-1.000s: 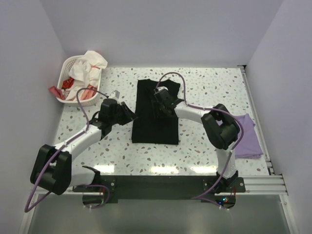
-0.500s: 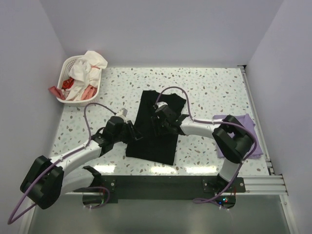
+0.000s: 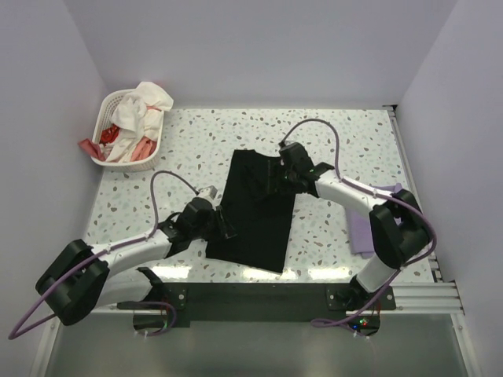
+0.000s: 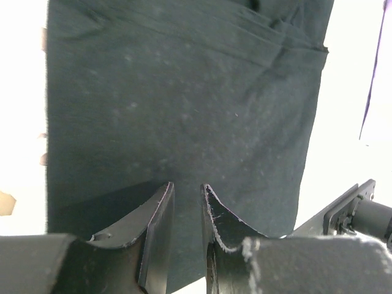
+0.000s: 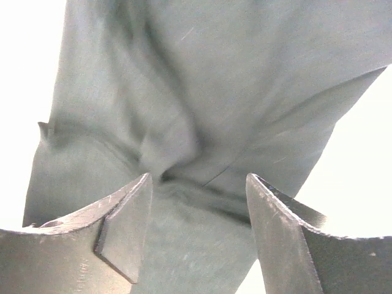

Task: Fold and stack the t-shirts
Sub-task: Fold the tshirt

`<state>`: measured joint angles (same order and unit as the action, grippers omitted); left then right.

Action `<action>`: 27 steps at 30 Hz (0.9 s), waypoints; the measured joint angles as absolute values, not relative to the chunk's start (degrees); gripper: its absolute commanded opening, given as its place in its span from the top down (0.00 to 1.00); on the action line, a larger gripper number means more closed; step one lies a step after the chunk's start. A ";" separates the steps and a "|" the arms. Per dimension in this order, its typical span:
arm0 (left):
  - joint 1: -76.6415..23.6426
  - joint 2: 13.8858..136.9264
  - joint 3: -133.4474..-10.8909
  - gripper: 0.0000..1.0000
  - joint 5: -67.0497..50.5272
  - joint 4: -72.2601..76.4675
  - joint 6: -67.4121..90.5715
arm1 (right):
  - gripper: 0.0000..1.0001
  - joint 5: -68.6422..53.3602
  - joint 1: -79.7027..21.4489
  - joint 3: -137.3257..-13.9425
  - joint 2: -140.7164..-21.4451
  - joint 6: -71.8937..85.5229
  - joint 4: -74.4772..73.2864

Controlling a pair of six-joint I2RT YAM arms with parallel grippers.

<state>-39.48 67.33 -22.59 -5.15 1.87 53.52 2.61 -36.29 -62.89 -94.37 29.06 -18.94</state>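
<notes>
My left pincer (image 4: 187,190) is slightly open just over the large plain black cloth t-shirt (image 3: 259,212), while my right pincer (image 5: 197,184), jaws apart, hovers over bunched fabric.

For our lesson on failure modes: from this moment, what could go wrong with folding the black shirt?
The black t-shirt lies skewed, its near corner close to the table edge, so it might slide off. Cloth bunches at the open right end effector and may snag.
</notes>
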 measured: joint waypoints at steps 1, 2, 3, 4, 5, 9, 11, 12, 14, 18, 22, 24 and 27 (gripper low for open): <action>-40.10 67.53 -22.59 0.72 -4.95 2.17 53.65 | 0.38 2.37 -34.61 -63.22 -94.45 29.52 -18.70; -40.69 67.72 -22.59 0.72 -4.64 2.44 53.95 | 0.40 2.17 -33.28 -63.59 -94.59 29.93 -18.65; -41.19 67.96 -22.57 0.72 -4.38 2.59 54.13 | 0.41 1.96 -32.42 -64.01 -94.94 30.26 -18.65; -41.67 68.23 -22.55 0.72 -4.19 2.81 54.48 | 0.41 1.65 -32.08 -64.53 -95.50 30.63 -18.57; -42.17 68.53 -22.44 0.72 -4.03 3.22 54.65 | 0.42 1.21 -32.01 -65.06 -96.36 30.98 -18.37; -44.07 69.65 -21.06 0.73 -3.53 4.27 55.66 | 0.44 -1.58 -32.67 -65.41 -99.37 32.40 -16.97; -44.71 70.06 -20.51 0.73 -3.27 4.64 56.27 | 0.47 -2.83 -32.88 -65.28 -100.18 33.06 -16.53; -44.91 70.24 -20.32 0.73 -3.14 5.06 56.51 | 0.48 -3.29 -32.97 -65.19 -100.49 33.45 -16.14; -45.15 70.28 -20.27 0.73 -2.90 5.48 56.69 | 0.53 -4.34 -32.99 -65.12 -101.01 33.98 -15.25; -45.15 70.30 -20.23 0.73 -2.66 5.76 57.06 | 0.59 -6.17 -32.99 -64.95 -102.06 35.33 -13.30; -45.15 70.46 -20.23 0.73 -2.50 5.98 57.06 | 0.72 -7.81 -32.99 -64.84 -102.91 36.25 -11.86; -45.15 70.54 -20.23 0.73 -2.50 6.04 57.10 | 0.79 -8.73 -33.06 -64.84 -103.31 36.64 -11.55; -45.17 70.63 -20.21 0.73 -2.48 6.20 57.49 | 0.88 -9.65 -33.56 -64.84 -103.79 37.12 -10.74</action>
<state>-45.17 70.63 -20.21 -2.48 6.20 57.49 -9.65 -33.56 -64.84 -103.79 37.12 -10.74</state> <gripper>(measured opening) 0.273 0.154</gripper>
